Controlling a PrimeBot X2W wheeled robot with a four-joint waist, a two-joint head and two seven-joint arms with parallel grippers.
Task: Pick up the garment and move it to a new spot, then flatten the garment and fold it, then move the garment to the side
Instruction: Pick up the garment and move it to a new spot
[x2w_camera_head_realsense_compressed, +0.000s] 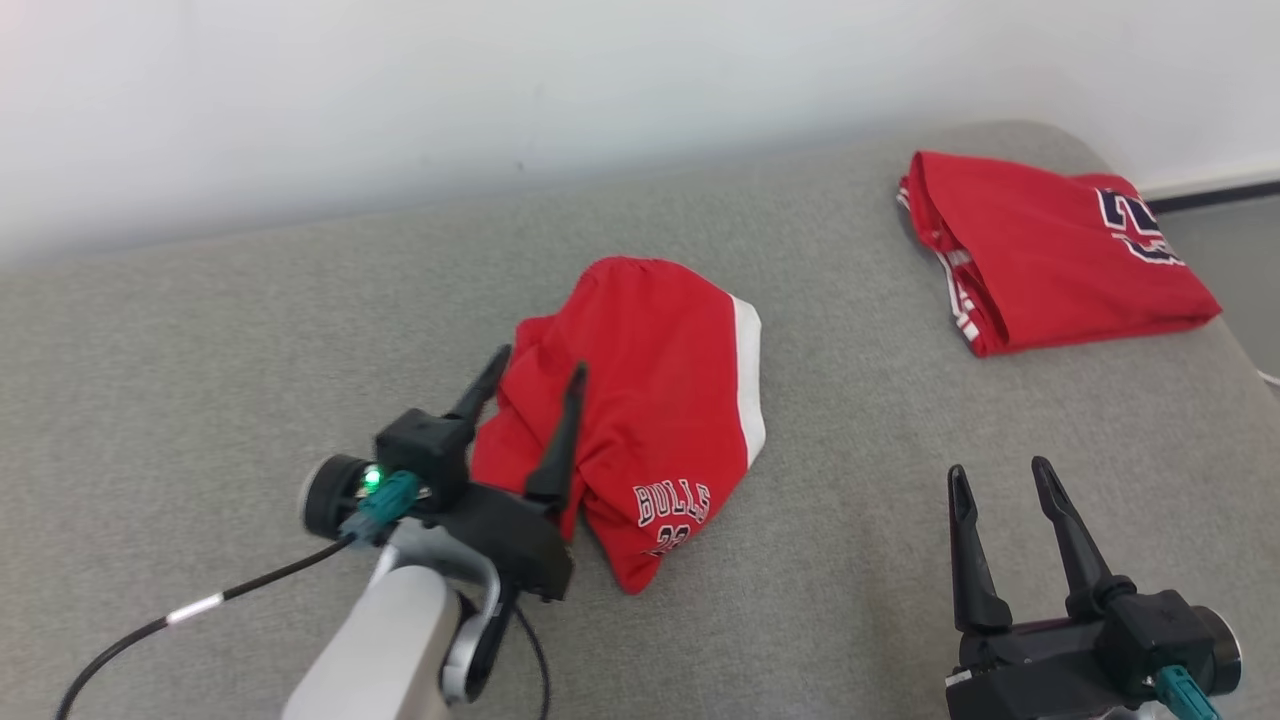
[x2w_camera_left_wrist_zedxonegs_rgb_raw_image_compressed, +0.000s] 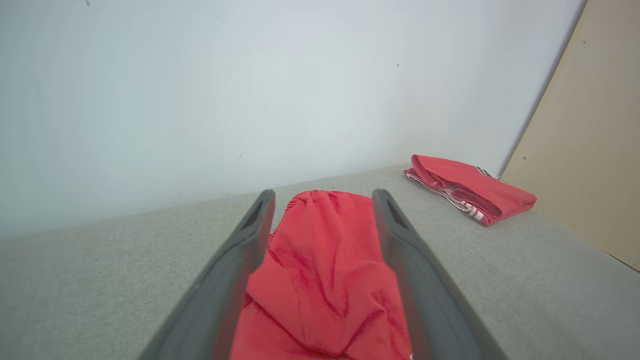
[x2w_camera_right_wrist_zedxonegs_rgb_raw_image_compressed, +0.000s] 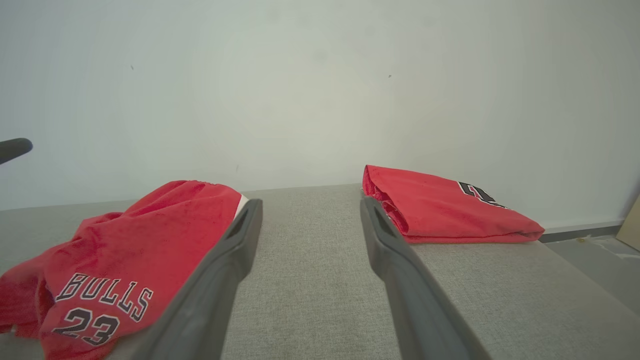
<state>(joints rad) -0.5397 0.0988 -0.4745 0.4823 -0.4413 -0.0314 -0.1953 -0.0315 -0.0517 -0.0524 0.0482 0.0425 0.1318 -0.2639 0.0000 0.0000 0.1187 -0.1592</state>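
Grey cushion (x2w_camera_head_realsense_compressed: 200, 350), crumpled red Bulls shorts (x2w_camera_head_realsense_compressed: 660, 400), left gripper (x2w_camera_head_realsense_compressed: 540, 362) wide over them, right gripper (x2w_camera_head_realsense_compressed: 998, 468) wide

Red shorts (x2w_camera_head_realsense_compressed: 650, 400): white band along one edge, dark "BULLS 23" lettering with a white outline. Folded jersey (x2w_camera_head_realsense_compressed: 1050, 250): the same red, with a dark numeral edged in white and white-and-dark striped trim. Cushion (x2w_camera_head_realsense_compressed: 200, 380): pale grey with a fine woven fleck. Wall (x2w_camera_head_realsense_compressed: 400, 90): plain white. Left gripper (x2w_camera_head_realsense_compressed: 540, 361) and right gripper (x2w_camera_head_realsense_compressed: 1000, 467): black fingers. Plug (x2w_camera_head_realsense_compressed: 385, 503): teal, beside a green lamp (x2w_camera_head_realsense_compressed: 372, 481). Forearm (x2w_camera_head_realsense_compressed: 380, 650): pale silver. Panel (x2w_camera_left_wrist_zedxonegs_rgb_raw_image_compressed: 590, 150): beige.
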